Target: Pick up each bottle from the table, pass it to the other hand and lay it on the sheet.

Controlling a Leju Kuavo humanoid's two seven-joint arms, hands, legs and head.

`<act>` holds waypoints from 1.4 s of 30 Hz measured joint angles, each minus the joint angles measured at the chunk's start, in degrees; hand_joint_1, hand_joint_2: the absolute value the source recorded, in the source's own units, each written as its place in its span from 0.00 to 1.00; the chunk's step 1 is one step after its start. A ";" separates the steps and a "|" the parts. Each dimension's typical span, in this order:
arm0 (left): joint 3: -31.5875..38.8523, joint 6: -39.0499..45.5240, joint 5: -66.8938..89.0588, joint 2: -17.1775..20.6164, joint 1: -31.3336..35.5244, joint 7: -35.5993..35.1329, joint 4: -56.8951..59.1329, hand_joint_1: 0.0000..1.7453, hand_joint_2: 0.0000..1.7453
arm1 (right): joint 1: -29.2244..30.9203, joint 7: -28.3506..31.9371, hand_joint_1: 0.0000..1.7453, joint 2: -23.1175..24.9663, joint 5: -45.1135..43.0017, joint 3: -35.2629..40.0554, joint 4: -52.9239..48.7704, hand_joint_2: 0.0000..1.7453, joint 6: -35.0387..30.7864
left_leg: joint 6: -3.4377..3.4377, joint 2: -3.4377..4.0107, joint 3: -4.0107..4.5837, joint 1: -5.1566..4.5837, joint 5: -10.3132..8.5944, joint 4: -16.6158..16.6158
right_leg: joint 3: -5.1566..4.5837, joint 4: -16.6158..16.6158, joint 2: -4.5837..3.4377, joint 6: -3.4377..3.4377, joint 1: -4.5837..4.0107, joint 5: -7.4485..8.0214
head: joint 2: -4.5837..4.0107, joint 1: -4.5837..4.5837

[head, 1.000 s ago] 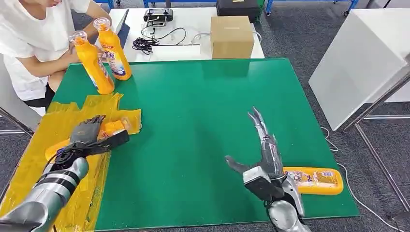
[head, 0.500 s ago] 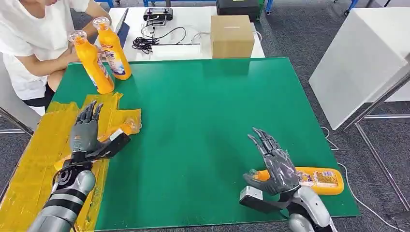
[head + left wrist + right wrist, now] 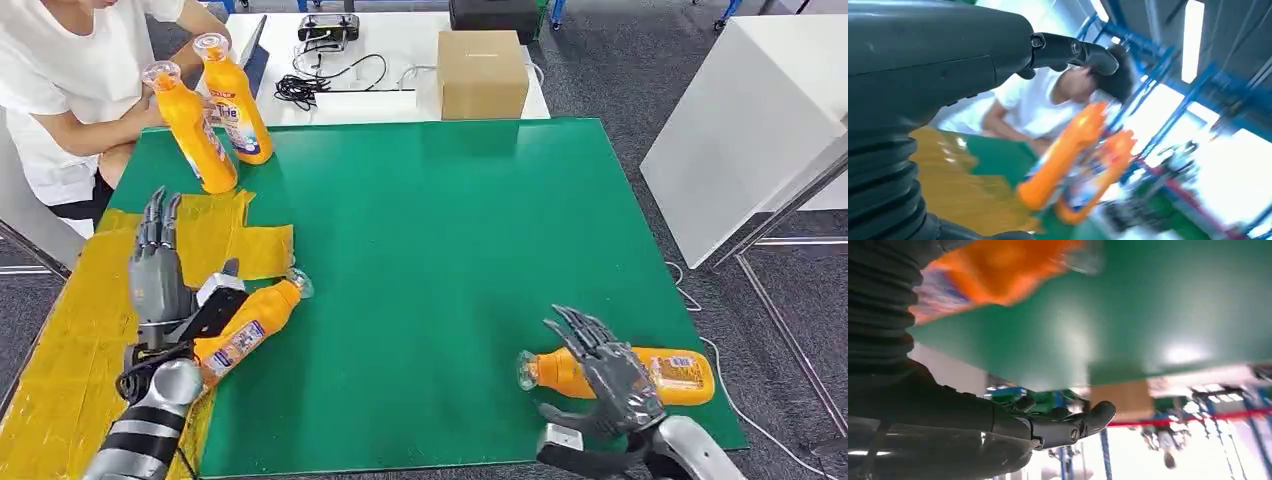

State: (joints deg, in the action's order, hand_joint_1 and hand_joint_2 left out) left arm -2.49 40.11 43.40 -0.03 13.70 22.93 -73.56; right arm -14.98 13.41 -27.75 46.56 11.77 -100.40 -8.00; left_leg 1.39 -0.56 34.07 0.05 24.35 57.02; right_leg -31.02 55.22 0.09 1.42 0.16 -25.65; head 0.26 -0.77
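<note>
The left hand, fingers straight and apart, now stands lifted clear of the orange detergent bottle it was covering a second ago; that bottle lies on its side beside the thumb, base on the yellow sheet, neck out over the green table. That delivery looks finished. Across the table the right hand, fingers spread and holding nothing, has dropped over a second orange bottle lying near the table's edge, apparently the next pickup. Two more bottles stand upright by a seated person.
</note>
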 measured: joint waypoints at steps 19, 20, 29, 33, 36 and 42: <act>-7.83 -1.09 -16.91 -3.91 -11.75 6.99 -18.29 0.00 1.00 | -24.30 -20.24 0.00 -15.44 -1.39 -15.22 -8.97 1.00 1.73 | 0.14 0.26 -0.20 -0.04 0.11 -0.01 | 0.05 -0.02 -0.11 0.01 0.01 -0.01 | 0.00 0.00; -8.05 -1.14 -16.91 -3.93 -12.04 6.99 -18.48 0.00 1.00 | -23.86 -20.56 0.00 -15.16 -0.22 -15.28 -8.35 1.00 1.73 | 0.14 0.26 -0.20 -0.04 0.11 -0.01 | 0.06 -0.02 -0.11 0.01 0.01 -0.01 | 0.00 0.02; -9.46 -1.81 -16.91 -4.81 -13.29 6.42 -18.70 0.00 1.00 | -17.16 -19.94 0.00 -10.35 6.56 -15.28 -1.93 1.00 1.79 | 0.14 0.24 -0.22 -0.04 0.11 -0.01 | 0.09 -0.02 -0.11 0.01 0.02 -0.01 | 0.00 0.00; -9.51 -2.01 -16.85 -4.96 -13.41 6.11 -18.70 0.00 1.00 | -14.74 -18.09 0.00 -8.32 10.42 -15.39 -0.27 1.00 1.62 | 0.14 0.30 -0.22 -0.03 0.11 -0.01 | 0.10 -0.02 -0.14 0.01 -0.01 -0.01 | 0.00 0.04; -9.51 -2.08 -16.36 -5.35 -13.49 5.85 -18.70 0.00 1.00 | -11.65 -15.87 0.00 -5.65 13.53 -15.61 1.04 1.00 0.79 | 0.13 0.30 -0.23 0.00 0.11 -0.01 | 0.09 -0.02 -0.14 0.01 -0.03 -0.01 | 0.00 0.02; -9.53 -2.43 -16.12 -5.99 -13.53 5.61 -18.70 0.00 1.00 | -6.20 -13.93 0.00 -1.54 16.35 -15.48 3.66 1.00 0.42 | 0.12 0.27 -0.23 0.02 0.09 -0.01 | 0.12 -0.02 -0.13 0.01 -0.05 -0.01 | 0.00 0.02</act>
State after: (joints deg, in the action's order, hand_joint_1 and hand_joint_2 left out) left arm -12.02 37.68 27.28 -6.01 0.18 28.54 -92.26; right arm -21.18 -0.52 -29.29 62.90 -3.72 -96.74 -7.58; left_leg 1.52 -0.29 33.84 0.07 24.44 57.01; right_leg -30.90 55.20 -0.04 1.43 0.11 -25.66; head 0.26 -0.74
